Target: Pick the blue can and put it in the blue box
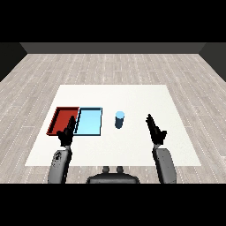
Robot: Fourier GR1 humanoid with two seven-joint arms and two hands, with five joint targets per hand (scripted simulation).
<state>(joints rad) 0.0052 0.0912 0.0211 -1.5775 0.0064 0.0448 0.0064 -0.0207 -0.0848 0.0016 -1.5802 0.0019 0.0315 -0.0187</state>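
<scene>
Your small upright blue cylinder can (119, 119) stands just right of the light blue tray (89, 122), left of your right hand (155, 131) (nearer one), fingers straight, holding nothing; left hand (66, 133) likewise unclenched.

**Blue can standing beside the blue tray**

A small blue can (119, 119) stands upright on the white table, near the middle of the scene. It is a short cylinder with a paler blue top and a darker blue side. Nothing touches it.

Just to its left, with a strip of bare table between them, lies the blue tray (89, 122). The tray is a shallow light blue rectangle with a thin dark rim, lying flat, its long sides running from near to far. Nothing lies inside it. The can stands level with the tray's middle part, outside it.
</scene>
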